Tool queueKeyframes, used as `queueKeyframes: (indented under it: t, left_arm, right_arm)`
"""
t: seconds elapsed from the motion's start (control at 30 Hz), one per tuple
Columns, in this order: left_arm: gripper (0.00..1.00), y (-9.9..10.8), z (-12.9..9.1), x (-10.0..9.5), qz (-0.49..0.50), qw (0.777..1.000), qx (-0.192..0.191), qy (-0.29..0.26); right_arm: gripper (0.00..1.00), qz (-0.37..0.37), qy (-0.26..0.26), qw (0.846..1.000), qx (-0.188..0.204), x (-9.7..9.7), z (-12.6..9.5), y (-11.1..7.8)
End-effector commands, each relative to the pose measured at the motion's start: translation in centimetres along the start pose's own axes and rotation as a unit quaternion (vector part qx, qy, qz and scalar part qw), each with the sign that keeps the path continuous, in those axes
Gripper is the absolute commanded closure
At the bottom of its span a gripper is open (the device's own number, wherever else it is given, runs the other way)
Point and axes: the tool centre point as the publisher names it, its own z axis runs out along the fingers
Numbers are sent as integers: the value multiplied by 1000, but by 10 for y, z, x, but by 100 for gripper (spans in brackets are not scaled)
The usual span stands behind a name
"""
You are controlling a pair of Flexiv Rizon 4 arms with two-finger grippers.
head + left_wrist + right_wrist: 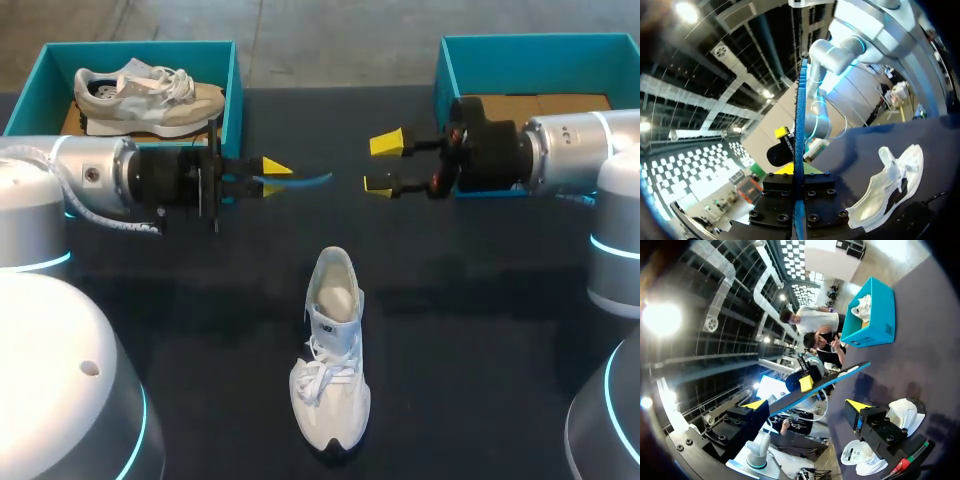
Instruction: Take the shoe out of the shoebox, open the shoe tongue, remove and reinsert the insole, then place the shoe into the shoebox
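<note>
A white shoe (pixel 330 350) lies on the dark table, toe toward the front edge, tongue lifted. My left gripper (pixel 268 175) hangs above the table's middle, shut on a thin blue insole (pixel 305 182). The insole's free end points at my right gripper (pixel 383 164), which stands open a short way off. The left wrist view has the insole (pixel 800 125) edge-on in the shut left gripper (pixel 797 172), with the shoe (pixel 890 185) below. Seen from the right wrist, the insole (pixel 830 382) crosses ahead of the open right gripper (pixel 807 405).
A teal shoebox (pixel 225 95) at the back left holds a beige and white shoe (pixel 150 95). A second teal shoebox (pixel 450 75) stands at the back right, behind my right arm, showing a brown floor. The white shoe sits alone on the front half of the table.
</note>
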Motion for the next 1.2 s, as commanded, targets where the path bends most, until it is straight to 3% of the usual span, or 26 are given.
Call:
queueKeyframes:
  t: [0.03,0.47,0.57,0.63,0.73,0.83,0.87,0.9,0.93,1.0,1.07,1.2]
  left_arm:
    - [100,0,0,0,-131,991,4,-12]
    - [100,0,0,0,-131,991,4,-12]
    - [100,1,0,-3,-258,965,15,-35]
    - [100,-1,-1,-5,-354,934,15,-54]
    - [100,-7,-2,-7,-497,865,21,-70]
    - [100,-13,-3,-9,-630,771,21,-89]
    - [100,-15,-3,-9,-681,726,3,-95]
    - [100,-17,-3,-9,-699,708,12,-97]
    - [100,-20,-3,-9,-743,662,15,-98]
    - [100,-23,-5,-8,-788,608,16,-95]
    - [100,-27,-8,-7,-839,538,22,-83]
    - [100,-32,-16,-5,-894,441,33,-66]
  right_arm:
    - [0,0,-1,1000,-1,0,1,0]
    - [0,0,-1,1000,-1,0,1,0]
    - [0,0,-1,1000,-1,0,1,0]
    - [0,0,-1,1000,-1,0,1,0]
    - [0,0,-1,1000,-1,0,1,0]
    - [0,0,-1,1000,-1,0,1,0]
    - [0,0,-1,1000,-1,0,1,0]
    - [0,0,-1,1000,-1,0,1,0]
    - [0,0,-1,1000,-1,0,1,0]
    - [0,0,-1,1000,-1,0,1,0]
    - [0,0,-1,1000,-1,0,1,0]
    - [0,0,-1,1000,-1,0,1,0]
